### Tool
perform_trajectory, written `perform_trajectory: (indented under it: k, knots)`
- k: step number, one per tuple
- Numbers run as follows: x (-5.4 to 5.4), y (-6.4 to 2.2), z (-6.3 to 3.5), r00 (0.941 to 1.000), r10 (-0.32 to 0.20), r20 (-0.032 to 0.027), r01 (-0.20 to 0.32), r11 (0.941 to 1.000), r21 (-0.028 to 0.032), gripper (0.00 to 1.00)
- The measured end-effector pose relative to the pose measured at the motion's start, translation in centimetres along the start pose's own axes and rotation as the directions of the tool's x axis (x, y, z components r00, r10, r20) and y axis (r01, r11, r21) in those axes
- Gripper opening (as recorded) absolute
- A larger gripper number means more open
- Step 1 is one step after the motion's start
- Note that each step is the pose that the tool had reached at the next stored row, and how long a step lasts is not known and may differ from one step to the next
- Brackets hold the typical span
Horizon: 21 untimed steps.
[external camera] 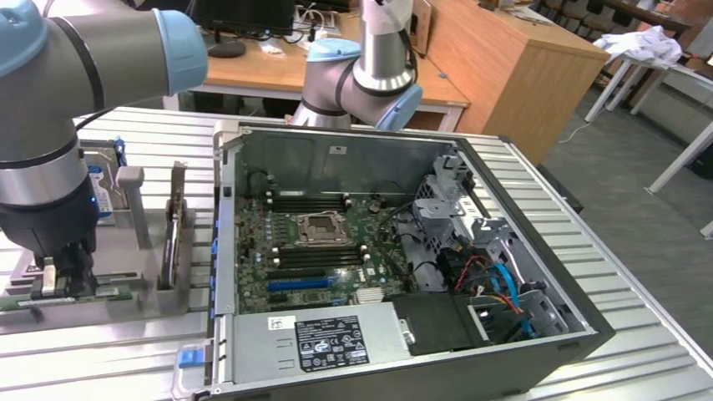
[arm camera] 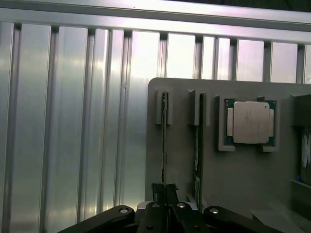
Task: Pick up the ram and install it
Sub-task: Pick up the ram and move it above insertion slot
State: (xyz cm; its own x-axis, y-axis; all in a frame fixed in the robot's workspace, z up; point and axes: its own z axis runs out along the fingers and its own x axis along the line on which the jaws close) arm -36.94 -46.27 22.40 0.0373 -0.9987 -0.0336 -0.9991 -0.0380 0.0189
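Note:
The ram (arm camera: 164, 141) stands on its edge in a slot of the grey holder (arm camera: 184, 160), seen here as a thin dark line. My gripper (arm camera: 164, 190) is shut on the ram's upper edge, its fingers pressed together around it. In the exterior view the gripper (external camera: 65, 280) reaches straight down onto the green ram (external camera: 100, 294) at the holder (external camera: 134, 288), on the exterior view's left. The stick still sits in its slot. The black memory slots (external camera: 317, 203) lie on the motherboard inside the open computer case (external camera: 557, 276).
A second green stick (arm camera: 198, 145) stands in the neighbouring slot, also seen upright (external camera: 175, 238). A processor chip (arm camera: 250, 121) rests on the holder. A silver hard drive (external camera: 100, 188) stands behind my arm. The ribbed metal table (arm camera: 73, 121) surrounds the holder. Cables and a power supply (external camera: 323, 338) fill the case.

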Motion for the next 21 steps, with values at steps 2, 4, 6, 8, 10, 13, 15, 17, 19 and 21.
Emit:
perform_trajectory:
  k: [2,4,6,8,10,13,15,17,19,21]
  knots:
    - [0.0,0.0,-0.17,1.0,0.0,0.0,0.0,1.0,0.0001,0.12]
    - [0.0,0.01,-0.35,1.0,0.0,0.0,0.0,1.0,0.0,0.12]
    - [0.0,0.01,-0.59,1.0,0.0,0.0,0.0,1.0,0.0001,0.12]
    - [0.0,0.02,-0.9,1.0,0.0,0.0,0.0,1.0,0.0,0.12]
    - [0.0,0.02,-1.19,1.0,0.0,0.0,0.0,1.0,0.0,0.12]
    - [-0.1,0.03,-1.59,1.0,0.0,0.0,0.0,1.0,0.0001,0.12]
    - [-0.1,0.04,-1.83,1.0,0.0,0.0,0.0,1.0,0.0,0.12]
    - [-0.1,0.04,-2.05,1.0,0.0,0.0,0.0,1.0,0.0001,0.12]
    - [-0.1,0.04,-2.32,1.0,0.0,0.0,0.0,1.0,0.0,0.12]
    - [-0.1,0.05,-2.62,1.0,0.0,0.0,0.0,1.0,0.0,0.12]
